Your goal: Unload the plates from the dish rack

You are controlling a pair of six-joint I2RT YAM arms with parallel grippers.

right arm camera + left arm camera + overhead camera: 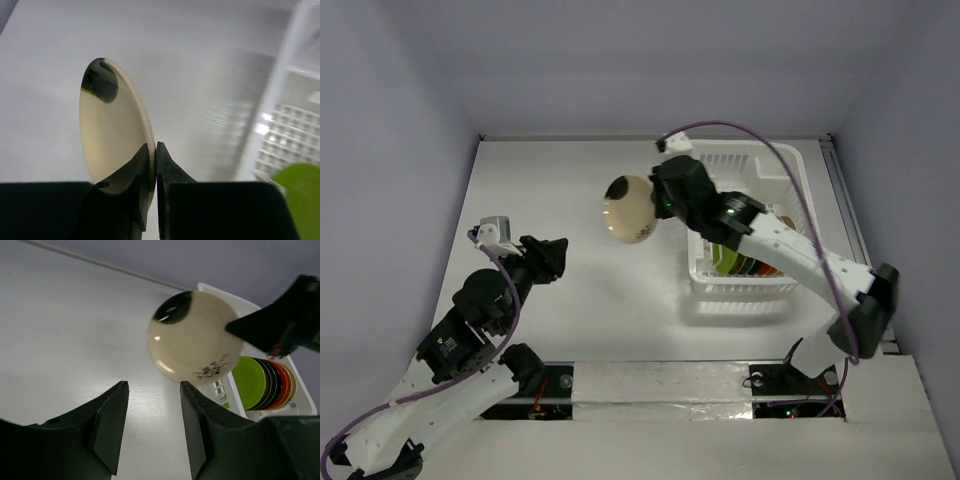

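Observation:
My right gripper [660, 205] is shut on the rim of a beige plate [630, 210] and holds it on edge in the air, left of the white dish rack [790, 170]. The plate shows in the right wrist view [112, 130] pinched between the fingers [172, 172], and in the left wrist view [192, 337] with a small dark flower print. More plates [745, 262] stand upright at the rack's near end, a lime green one [248, 382] in front, dark and orange-red ones behind. My left gripper [558, 255] is open and empty, pointing toward the held plate.
The rack stands at the back right of the white table [570, 180], its far half holding no plates. Grey walls close the table on the left, back and right. A purple cable [790, 160] arcs over the rack.

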